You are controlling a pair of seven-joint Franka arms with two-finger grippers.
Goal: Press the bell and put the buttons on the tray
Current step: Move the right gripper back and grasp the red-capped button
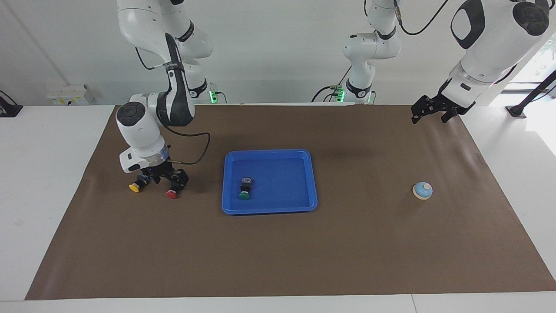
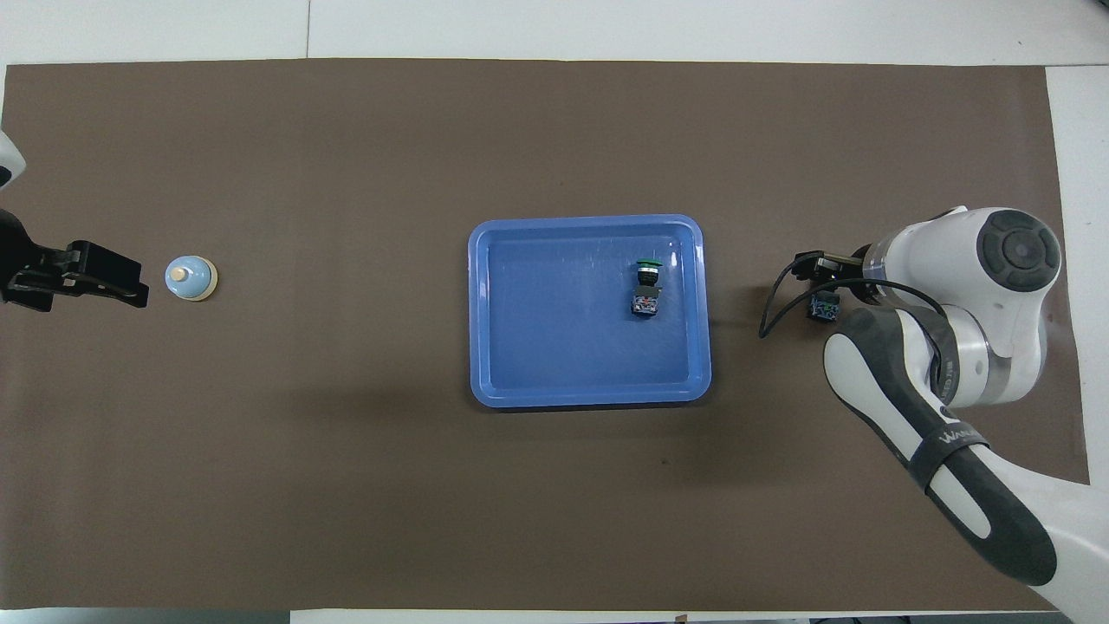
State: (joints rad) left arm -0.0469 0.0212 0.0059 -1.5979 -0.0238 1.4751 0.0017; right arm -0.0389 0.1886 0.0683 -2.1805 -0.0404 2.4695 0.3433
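Right gripper (image 1: 167, 179), jaws spread, hangs low over the red button (image 1: 172, 194); one yellow button (image 1: 134, 187) lies beside it; one green button (image 1: 244, 195) lies in the tray (image 1: 269, 209); left gripper (image 1: 430, 111) (also spread) waits; one bell (image 1: 422, 190) sits toward the left arm's end from the tray.

Bright blue tray (image 1: 313, 182), brown mat (image 1: 347, 252), light-blue bell (image 1: 422, 190), and green (image 1: 244, 195), red (image 1: 172, 194), yellow buttons (image 1: 134, 188).

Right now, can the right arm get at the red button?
Probably yes: the open right gripper is low over the red button, with only the yellow button beside it, nothing covering it.
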